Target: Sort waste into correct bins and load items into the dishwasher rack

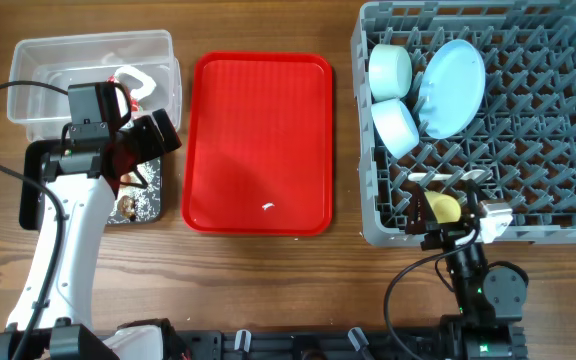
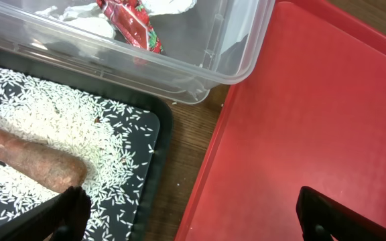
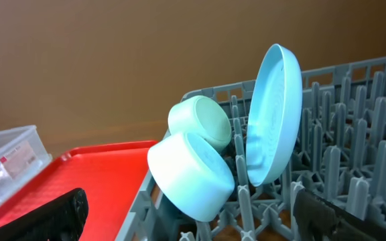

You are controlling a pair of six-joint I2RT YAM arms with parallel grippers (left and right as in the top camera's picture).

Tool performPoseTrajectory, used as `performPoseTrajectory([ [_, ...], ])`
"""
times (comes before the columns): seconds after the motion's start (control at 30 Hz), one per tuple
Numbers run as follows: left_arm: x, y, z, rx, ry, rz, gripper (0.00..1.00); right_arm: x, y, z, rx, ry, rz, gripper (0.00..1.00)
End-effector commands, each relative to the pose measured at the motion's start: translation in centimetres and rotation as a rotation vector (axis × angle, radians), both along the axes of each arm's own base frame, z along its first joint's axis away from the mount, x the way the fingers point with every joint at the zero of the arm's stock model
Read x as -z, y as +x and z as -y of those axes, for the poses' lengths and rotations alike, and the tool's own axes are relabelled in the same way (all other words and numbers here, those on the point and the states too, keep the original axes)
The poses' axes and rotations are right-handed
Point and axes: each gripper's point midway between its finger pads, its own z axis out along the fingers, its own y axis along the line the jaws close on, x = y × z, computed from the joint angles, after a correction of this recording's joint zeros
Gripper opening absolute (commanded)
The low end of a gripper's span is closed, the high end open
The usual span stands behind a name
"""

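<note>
The clear tub (image 1: 93,75) holds the red-and-white wrapper (image 2: 133,23) and white paper scraps (image 2: 79,12). The black tray (image 2: 156,154) holds rice grains (image 2: 66,114) and the carrot-like stick (image 2: 32,157). A dark scrap (image 1: 126,207) lies in the tray too. My left gripper (image 2: 203,221) is open and empty, over the gap between the black tray and the red tray (image 2: 300,120). The grey rack (image 1: 528,130) holds the plate (image 3: 273,114), the pale green bowl (image 3: 200,120), the light blue bowl (image 3: 193,174) and the yellow cup (image 1: 444,208). My right gripper (image 3: 193,221) is open over the rack's front left.
The red tray (image 1: 260,140) lies between the bins and the rack, with one small white scrap (image 1: 268,207) near its front edge. A thin white piece (image 1: 458,177) lies in the rack behind the cup. Bare wood runs along the table front.
</note>
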Motion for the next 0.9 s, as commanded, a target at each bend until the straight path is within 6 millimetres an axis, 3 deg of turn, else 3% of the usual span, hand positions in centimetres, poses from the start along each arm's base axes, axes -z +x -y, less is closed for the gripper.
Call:
performPoseTrajectory([
  [0.0,-0.5,0.2,-0.2,0.005,0.01,0.015,1.0,-0.3,-0.1,0.0,0.003,0.041,0.011,1.0],
  [0.6,-0.9,0.0,-0.2,0.004,0.012,0.028,1.0,-0.2,0.0,0.0,0.003,0.041,0.002,1.0],
  [0.73,-0.6,-2.4,0.2,0.008,0.031,0.076,1.0,-0.2,0.0,0.0,0.003,0.04,0.002,1.0],
  [0.8,-0.8,-2.8,-0.4,-0.014,0.063,0.164,1.0,-0.2,0.0,0.0,0.003,0.041,0.002,1.0],
  [0.87,-0.5,-4.5,0.3,-0.016,0.034,0.286,1.0,-0.2,0.0,0.0,0.003,0.04,0.002,1.0],
])
